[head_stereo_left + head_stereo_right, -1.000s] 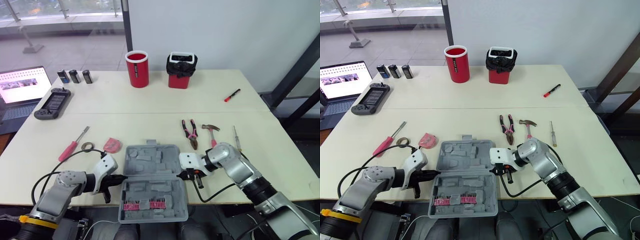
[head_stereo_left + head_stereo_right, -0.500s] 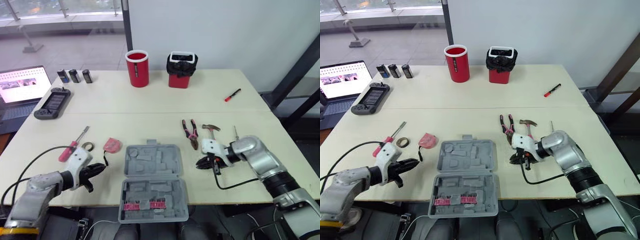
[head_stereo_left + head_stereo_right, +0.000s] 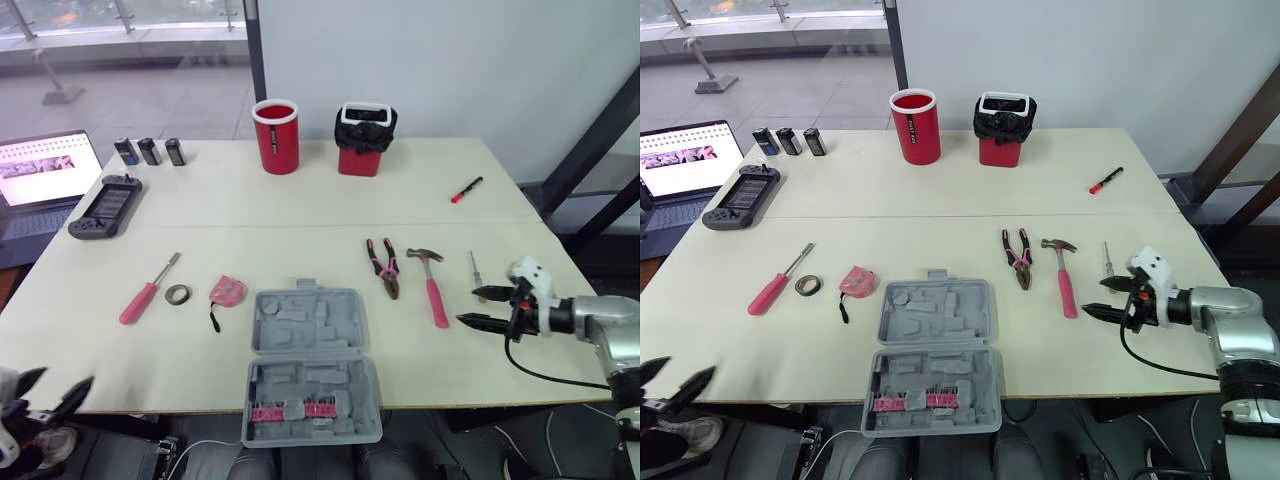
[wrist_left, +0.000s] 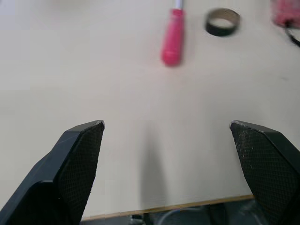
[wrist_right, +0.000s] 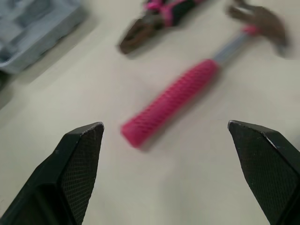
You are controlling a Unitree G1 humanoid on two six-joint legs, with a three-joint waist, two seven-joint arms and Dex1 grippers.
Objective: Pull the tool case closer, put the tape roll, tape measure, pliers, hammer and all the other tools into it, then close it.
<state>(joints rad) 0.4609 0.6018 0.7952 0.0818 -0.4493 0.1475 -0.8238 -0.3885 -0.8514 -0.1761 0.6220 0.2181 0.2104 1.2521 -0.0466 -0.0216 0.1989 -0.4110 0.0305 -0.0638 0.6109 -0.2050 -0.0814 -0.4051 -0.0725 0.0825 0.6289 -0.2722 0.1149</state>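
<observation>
Pink hammer near-to-far, head farthest

Wide-spread right pincer, hammer ahead, pliers beyond, tool case corner

table: cream, two tops joined | wall: white, behind | window: daylit, back left | post: dark

Case: grey, pink strip inside
Hammer: pink ribbed grip
Pliers: pink and black handles
Screwdriver: pink handle
Tape measure: pink
Desk: cream
Cup: red
</observation>
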